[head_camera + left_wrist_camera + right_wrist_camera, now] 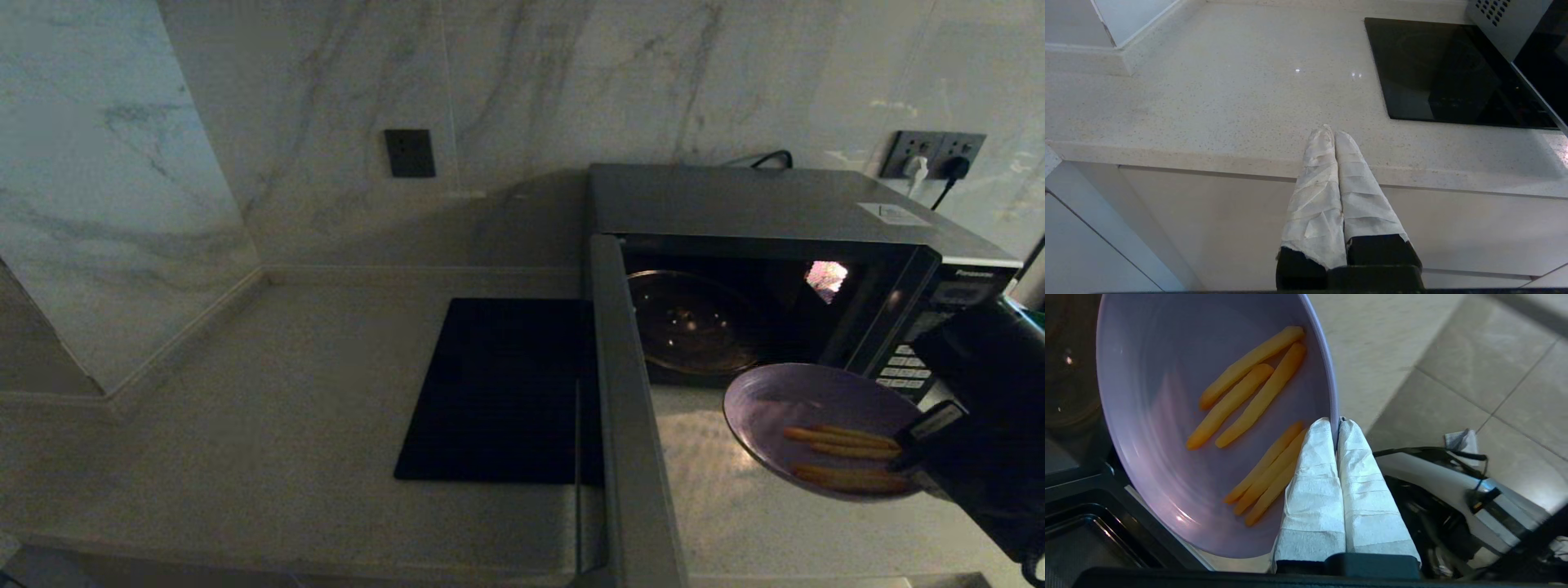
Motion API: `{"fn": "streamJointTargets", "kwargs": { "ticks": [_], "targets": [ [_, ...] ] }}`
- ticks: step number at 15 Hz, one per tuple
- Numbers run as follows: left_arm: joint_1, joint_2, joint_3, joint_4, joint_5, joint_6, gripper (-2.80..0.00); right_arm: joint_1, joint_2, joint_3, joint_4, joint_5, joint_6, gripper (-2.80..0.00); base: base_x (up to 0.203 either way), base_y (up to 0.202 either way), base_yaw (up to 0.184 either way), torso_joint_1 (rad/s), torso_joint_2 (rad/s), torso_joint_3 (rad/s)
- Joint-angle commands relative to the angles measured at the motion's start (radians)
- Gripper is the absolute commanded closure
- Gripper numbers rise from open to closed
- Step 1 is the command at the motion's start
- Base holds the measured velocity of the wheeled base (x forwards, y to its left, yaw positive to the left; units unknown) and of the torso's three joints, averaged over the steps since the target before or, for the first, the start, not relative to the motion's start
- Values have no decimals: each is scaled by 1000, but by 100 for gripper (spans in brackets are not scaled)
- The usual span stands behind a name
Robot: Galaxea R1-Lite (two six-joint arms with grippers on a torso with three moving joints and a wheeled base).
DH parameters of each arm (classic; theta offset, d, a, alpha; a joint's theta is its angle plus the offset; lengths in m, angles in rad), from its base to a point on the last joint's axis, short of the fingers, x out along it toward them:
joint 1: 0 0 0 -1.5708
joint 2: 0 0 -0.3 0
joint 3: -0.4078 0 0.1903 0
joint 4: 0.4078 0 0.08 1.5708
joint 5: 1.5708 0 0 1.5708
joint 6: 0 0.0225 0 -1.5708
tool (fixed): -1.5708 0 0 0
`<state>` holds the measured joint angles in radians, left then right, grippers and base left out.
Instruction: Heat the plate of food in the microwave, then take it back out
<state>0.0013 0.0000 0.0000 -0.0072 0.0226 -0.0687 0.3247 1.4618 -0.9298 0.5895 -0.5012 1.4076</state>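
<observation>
The microwave stands at the back right with its door swung wide open and its cavity lit. Inside lies the bare glass turntable. In front of the opening, above the counter, hangs the pale lilac plate of food with several orange sticks on it. My right gripper is shut on the plate's rim, one finger inside and one outside. My left gripper is shut on nothing, low by the counter's front edge.
A flat black square mat lies on the pale counter left of the open door. Marble walls close the back and left. Wall sockets with plugged cables sit behind the microwave. The button panel is beside my right arm.
</observation>
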Motion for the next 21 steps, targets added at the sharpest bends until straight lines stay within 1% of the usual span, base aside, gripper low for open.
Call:
{"fn": "streamJointTargets", "kwargs": {
  "ticks": [1,4,7,10,15,16,18,21],
  "targets": [
    [1,0,0,0,0,0,0,-22,-80,2,51,-21,11,0,0,0,0,0,0,0],
    [1,0,0,0,0,0,0,-113,-101,3,97,-59,12,0,0,0,0,0,0,0],
    [2,0,0,0,0,0,0,-224,-101,3,116,-66,9,0,0,0,0,0,0,0],
    [2,0,0,0,0,0,0,-364,-71,5,118,-94,-4,0,0,0,0,0,0,0],
    [1,1,0,0,0,0,0,-606,-7,11,106,-97,-34,0,0,0,0,0,0,0],
    [2,2,0,0,0,0,0,-658,5,12,81,-97,-52,0,0,0,0,0,0,0],
    [2,0,0,0,0,0,0,-756,30,33,-32,-94,-97,0,0,0,0,0,0,0],
    [0,0,0,0,0,0,0,-892,105,70,-124,-86,-126,0,0,0,0,0,0,0]
  ]
}}
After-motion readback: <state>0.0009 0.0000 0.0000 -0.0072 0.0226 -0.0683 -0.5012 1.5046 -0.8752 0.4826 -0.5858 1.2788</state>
